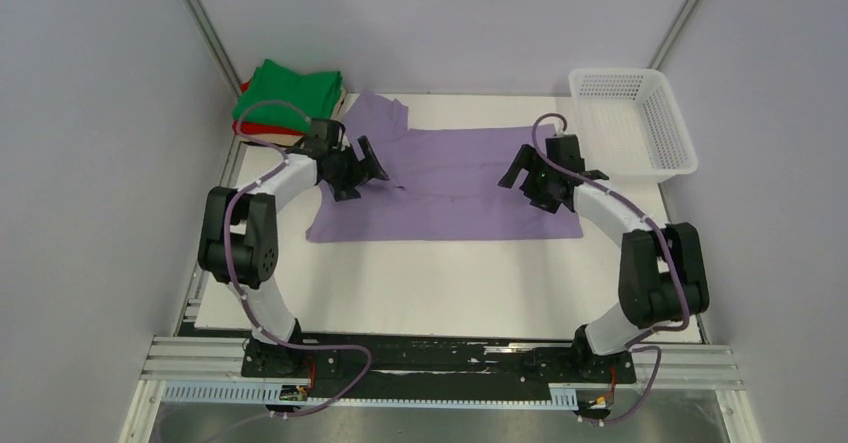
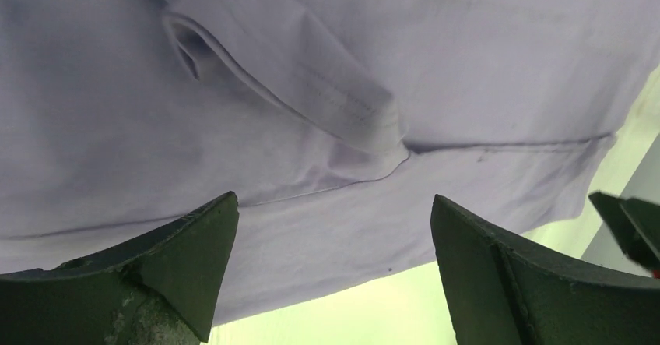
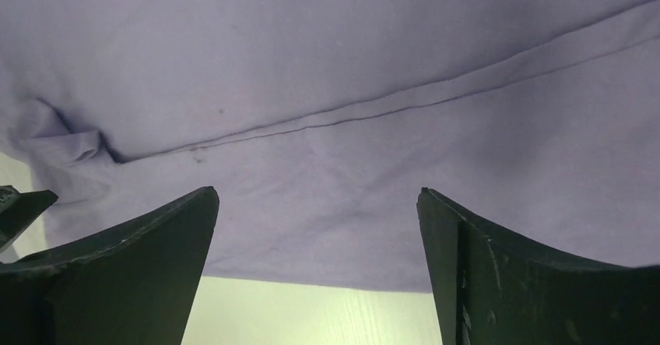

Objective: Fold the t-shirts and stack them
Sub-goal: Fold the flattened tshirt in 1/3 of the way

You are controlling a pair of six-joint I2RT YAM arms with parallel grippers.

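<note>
Lying flat across the middle of the white table (image 1: 450, 293), the purple t-shirt (image 1: 450, 188) has its long axis running left to right, with one sleeve (image 1: 378, 113) pointing toward the far left corner. Just beyond that sleeve sits a folded stack, a green shirt (image 1: 290, 91) on top of a red one (image 1: 262, 128). A white mesh basket (image 1: 668, 128) stands at the far right corner, near the shirt's right end. The left gripper (image 1: 358, 173) hangs over the shirt's left end and the right gripper (image 1: 520, 171) over its right end. Both have fingers spread wide with nothing between them.
</note>
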